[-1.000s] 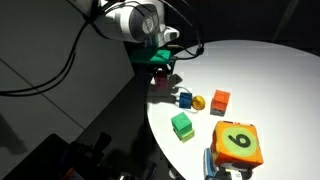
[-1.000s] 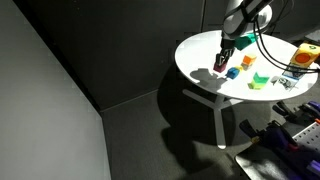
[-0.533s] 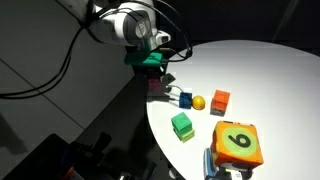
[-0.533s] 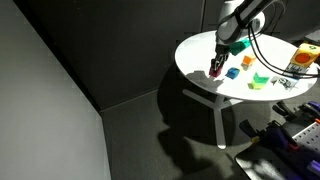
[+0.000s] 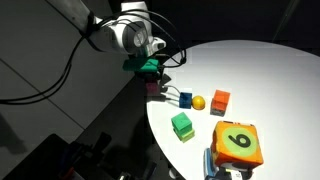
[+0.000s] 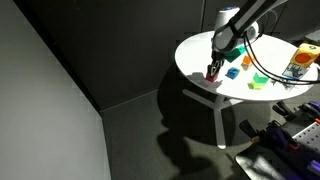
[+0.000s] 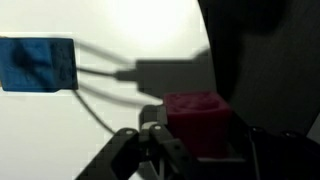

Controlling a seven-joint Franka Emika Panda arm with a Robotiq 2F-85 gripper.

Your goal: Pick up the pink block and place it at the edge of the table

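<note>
My gripper (image 5: 150,76) is shut on the pink block (image 5: 152,88), a small magenta cube, right at the curved rim of the white round table (image 5: 260,70). In an exterior view the gripper (image 6: 213,68) holds the block (image 6: 211,75) at the table's (image 6: 200,50) near rim. In the wrist view the pink block (image 7: 193,115) sits between the two fingers of the gripper (image 7: 200,150), with the white top to its left and dark floor to its right. Whether the block touches the table cannot be told.
A small blue cube (image 5: 185,99) (image 7: 35,65), a yellow ball (image 5: 198,102), an orange cube (image 5: 220,101) and a green cube (image 5: 181,125) lie near the gripper. The numbered orange-green box (image 5: 238,145) stands at the front. Cables trail from the arm.
The gripper has carried the pink block away from the blue cube and out toward the table's rim, and has lowered a little.
</note>
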